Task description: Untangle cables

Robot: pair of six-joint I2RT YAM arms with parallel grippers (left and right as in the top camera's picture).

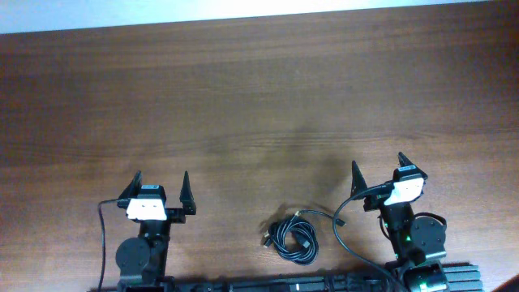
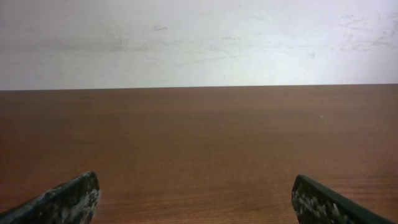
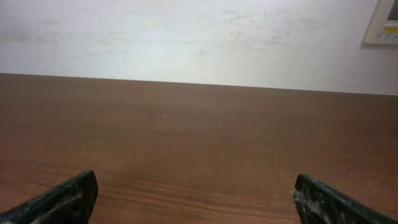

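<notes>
While the left gripper (image 1: 160, 180) and right gripper (image 1: 377, 161) are held spread apart, the cables (image 1: 293, 237) are seen coiled between them, untouched, nearside.

Thin black flexible cables (image 1: 293, 237): gathered into one small tangled bundle of overlapping loose loops. The bundle lies flat on the brown wood-grain table (image 1: 243, 97), close to its near edge. A small plug end (image 1: 266, 241) protrudes from one side. One strand arcs loosely off the top.
</notes>
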